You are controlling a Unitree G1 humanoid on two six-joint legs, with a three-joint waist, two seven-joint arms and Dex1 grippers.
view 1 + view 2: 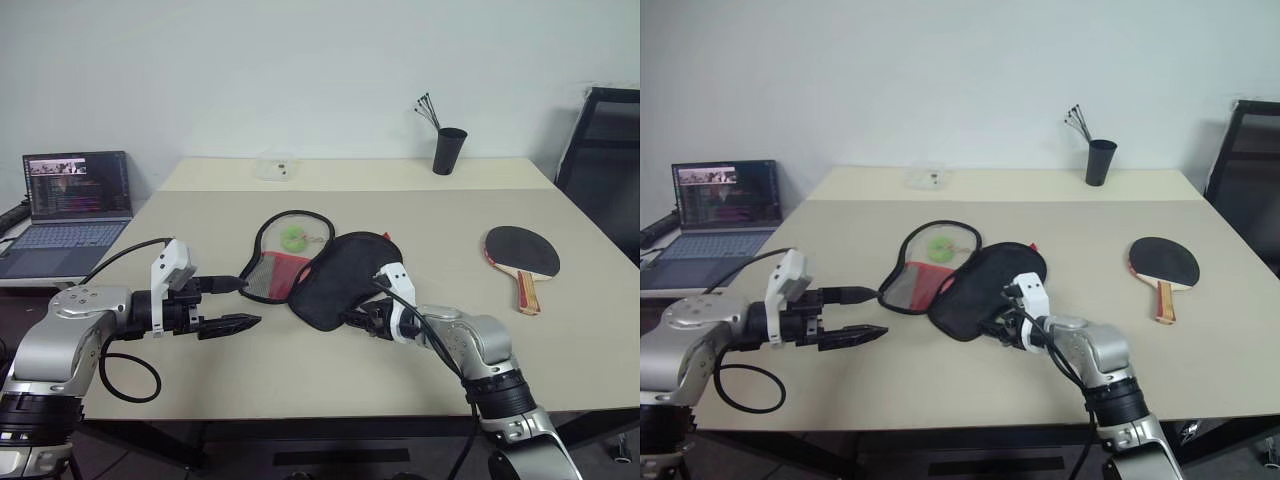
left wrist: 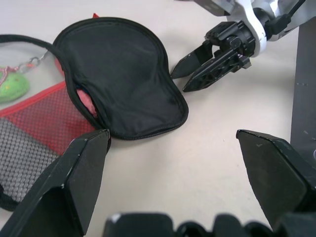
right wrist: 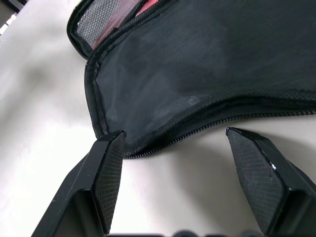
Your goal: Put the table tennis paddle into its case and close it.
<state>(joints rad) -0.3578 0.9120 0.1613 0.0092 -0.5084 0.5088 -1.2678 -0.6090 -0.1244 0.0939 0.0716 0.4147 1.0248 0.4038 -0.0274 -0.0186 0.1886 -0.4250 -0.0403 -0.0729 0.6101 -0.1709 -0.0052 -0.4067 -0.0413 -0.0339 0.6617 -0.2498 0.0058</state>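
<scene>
Case (image 1: 325,270) unzipped mid-surface (image 1: 300,370), black flap laid open beside red lining and mesh half, green tag (image 1: 294,238) inside; lower flap edge just ahead of right gripper (image 3: 175,163), jaws spread, nothing held. Left gripper (image 1: 238,303) beside mesh edge, jaws released wide, apart from fabric. Table tennis paddle (image 1: 522,254) flat, well apart toward right edge, bare surface between. Lining visible beside flap.
</scene>
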